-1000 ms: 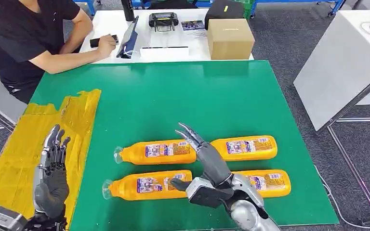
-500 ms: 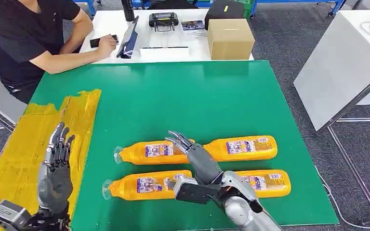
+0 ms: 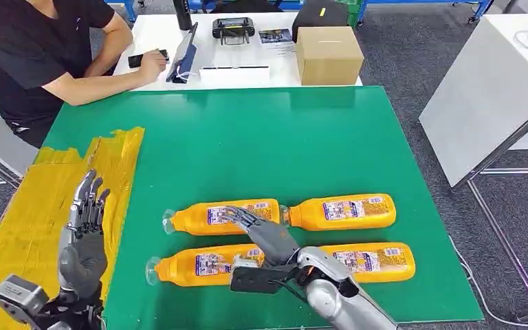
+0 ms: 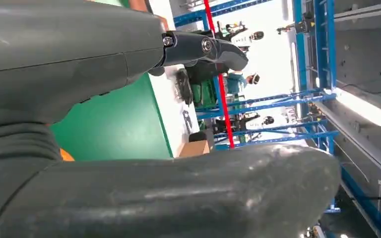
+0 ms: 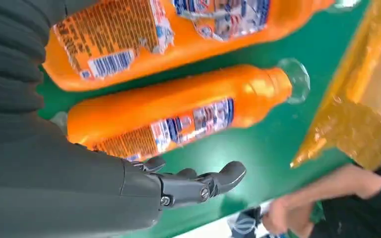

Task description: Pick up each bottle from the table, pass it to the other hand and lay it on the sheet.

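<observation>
- Four orange plastic bottles with printed labels are seen lying on their sides in two rows on the green tabletop (image 3: 302, 137).
- The right robot hand (image 3: 265, 244) is placed low over the gap between the two left bottles, with its fingers (image 3: 237, 216) spread apart and nothing held.
- Its fingertips are reached over the far-left orange bottle (image 3: 221, 216), near its label; whether it is touched cannot be told.
- The near-left orange bottle (image 3: 203, 265) is found just beside the thumb and wrist of that hand.
- The far-right orange bottle (image 3: 342, 211) and the near-right orange bottle (image 3: 375, 261) are left apart from the fingers.
- The left robot hand (image 3: 82, 244) is held upright and empty, fingers extended, above the crinkled yellow sheet (image 3: 27, 213) at the tabletop's left side.
</observation>
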{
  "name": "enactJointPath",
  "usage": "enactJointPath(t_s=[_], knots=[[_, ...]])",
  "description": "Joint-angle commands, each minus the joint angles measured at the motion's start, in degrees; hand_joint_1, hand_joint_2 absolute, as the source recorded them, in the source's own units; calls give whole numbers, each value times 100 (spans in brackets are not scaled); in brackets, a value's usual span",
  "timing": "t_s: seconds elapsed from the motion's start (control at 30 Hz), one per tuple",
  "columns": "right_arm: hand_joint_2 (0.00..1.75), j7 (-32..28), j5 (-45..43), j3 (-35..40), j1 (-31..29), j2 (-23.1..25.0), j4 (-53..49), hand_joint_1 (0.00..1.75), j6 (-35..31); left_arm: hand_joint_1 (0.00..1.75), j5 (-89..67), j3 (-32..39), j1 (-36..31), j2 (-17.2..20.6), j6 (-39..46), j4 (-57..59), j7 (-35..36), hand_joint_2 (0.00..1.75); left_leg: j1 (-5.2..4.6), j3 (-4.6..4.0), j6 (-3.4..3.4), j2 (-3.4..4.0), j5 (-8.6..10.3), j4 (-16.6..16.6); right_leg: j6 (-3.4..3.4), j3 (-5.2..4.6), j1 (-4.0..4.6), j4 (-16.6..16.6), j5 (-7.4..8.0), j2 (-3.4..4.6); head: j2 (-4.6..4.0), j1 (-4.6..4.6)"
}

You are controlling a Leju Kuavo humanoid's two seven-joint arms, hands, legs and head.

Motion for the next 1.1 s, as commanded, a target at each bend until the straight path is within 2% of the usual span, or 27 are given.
enactJointPath(t_s=[0.03,0.17,0.57,0.93,1.1], knots=[[175,110,-37,643,-580,-84,833,0,63,0,62,-96,-183,155,0,383,32,0,6,22,-4,8,-1,-9,-7,21,7,-14,5,11,0,0],[175,163,-6,710,-612,-120,811,0,86,0,69,-87,-172,151,4,368,32,0,0,8,-1,0,1,-5,-2,9,0,-5,1,0,0,0],[175,334,-45,1606,-1063,-291,945,0,397,0,136,-32,-90,142,32,365,-35,0,6,20,-4,6,-2,-7,-7,20,6,-12,2,9,0,0],[175,386,-169,2349,-1346,-822,565,0,678,0,217,58,94,107,54,287,-158,0,0,11,-1,2,-2,-3,-3,11,0,-5,-1,4,0,-2],[175,386,-169,2361,-1343,-845,555,0,677,0,218,60,110,106,51,276,-160,0,1,9,-2,0,-1,-3,-4,10,1,-5,0,2,0,0]])
